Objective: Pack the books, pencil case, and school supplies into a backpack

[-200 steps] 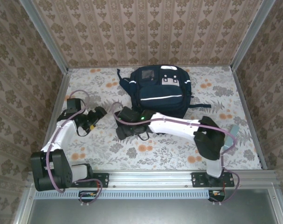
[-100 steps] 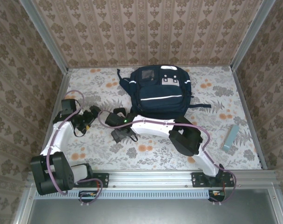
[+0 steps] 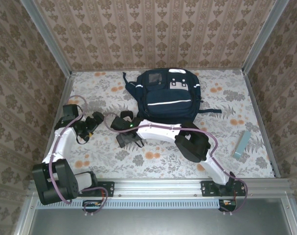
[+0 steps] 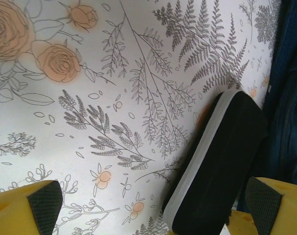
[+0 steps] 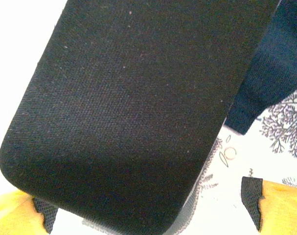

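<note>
Backpack (image 3: 168, 95) by the middle of the table's (image 3: 226, 161) far edge; pencil case (image 5: 128, 107) flat just beside it, leftward.
Right gripper (image 5: 147, 205) hovers over the case and left gripper (image 4: 154, 208) sits near, both jaws wide. Closing could snag backpack fabric, or the arms could collide.

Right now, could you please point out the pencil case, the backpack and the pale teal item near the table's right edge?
pencil case (image 4: 226, 156): left wrist view, black top face.
backpack (image 3: 168, 112): top external view, lower front pocket.
pale teal item (image 3: 241, 144): top external view, its middle.
</note>
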Tool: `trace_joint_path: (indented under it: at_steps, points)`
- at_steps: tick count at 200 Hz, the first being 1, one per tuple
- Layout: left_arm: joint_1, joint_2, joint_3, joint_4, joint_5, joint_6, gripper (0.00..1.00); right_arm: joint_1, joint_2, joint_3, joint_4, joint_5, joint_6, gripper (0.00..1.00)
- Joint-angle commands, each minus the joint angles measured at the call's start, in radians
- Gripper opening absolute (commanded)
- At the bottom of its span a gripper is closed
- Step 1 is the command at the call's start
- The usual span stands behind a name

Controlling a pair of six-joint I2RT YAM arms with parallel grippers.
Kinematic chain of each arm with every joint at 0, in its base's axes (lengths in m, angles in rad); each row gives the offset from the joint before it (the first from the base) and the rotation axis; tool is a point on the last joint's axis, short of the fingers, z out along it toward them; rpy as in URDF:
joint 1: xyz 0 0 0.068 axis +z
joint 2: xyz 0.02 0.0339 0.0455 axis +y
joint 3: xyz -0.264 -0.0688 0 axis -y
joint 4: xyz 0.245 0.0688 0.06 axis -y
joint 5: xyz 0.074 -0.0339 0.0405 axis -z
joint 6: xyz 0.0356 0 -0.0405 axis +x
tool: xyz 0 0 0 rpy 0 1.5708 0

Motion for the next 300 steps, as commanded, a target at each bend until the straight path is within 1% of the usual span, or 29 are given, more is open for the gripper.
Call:
trace_joint_path:
  at_steps: [1, 46, 64, 93, 143, 154, 168, 191, 219, 239, 273, 300]
  points:
    - [0.009, -0.018, 0.029, -0.025, -0.021, 0.020, 1.00, -0.013, 0.040, 0.045, 0.034, -0.020, 0.077, 1.00]
    - [0.013, -0.012, 0.018, -0.021, -0.018, 0.021, 1.00, -0.017, 0.064, 0.090, 0.057, -0.067, 0.119, 1.00]
    - [0.014, -0.009, 0.015, -0.016, -0.014, 0.025, 1.00, -0.016, 0.052, 0.082, 0.066, -0.055, 0.155, 1.00]
    - [0.012, 0.002, 0.011, -0.018, 0.000, 0.035, 1.00, -0.016, -0.003, 0.010, 0.087, -0.005, 0.205, 0.99]
    - [0.014, 0.019, 0.004, 0.003, 0.011, 0.038, 1.00, -0.027, -0.134, -0.124, 0.064, 0.085, 0.218, 0.92]
    - [0.014, 0.023, 0.003, 0.007, 0.014, 0.037, 1.00, -0.029, -0.164, -0.148, 0.076, 0.082, 0.203, 0.91]
    - [0.013, 0.025, 0.001, 0.010, 0.014, 0.037, 1.00, -0.024, -0.193, -0.157, 0.104, 0.041, 0.149, 0.91]
    - [0.015, 0.025, 0.001, 0.012, 0.010, 0.034, 1.00, -0.018, -0.185, -0.101, 0.079, 0.026, 0.117, 0.96]
    - [0.017, 0.022, 0.001, 0.006, -0.012, 0.031, 1.00, -0.020, -0.098, 0.009, 0.049, 0.043, 0.135, 1.00]
    - [0.026, 0.017, -0.001, -0.004, -0.037, 0.028, 1.00, -0.021, -0.011, 0.117, 0.000, 0.082, 0.170, 1.00]
    - [0.072, 0.001, -0.021, 0.000, -0.039, 0.025, 1.00, -0.023, 0.104, 0.267, -0.080, 0.169, 0.204, 0.99]
    - [0.099, -0.006, -0.030, -0.005, -0.028, 0.031, 1.00, -0.024, 0.159, 0.334, -0.132, 0.216, 0.222, 1.00]
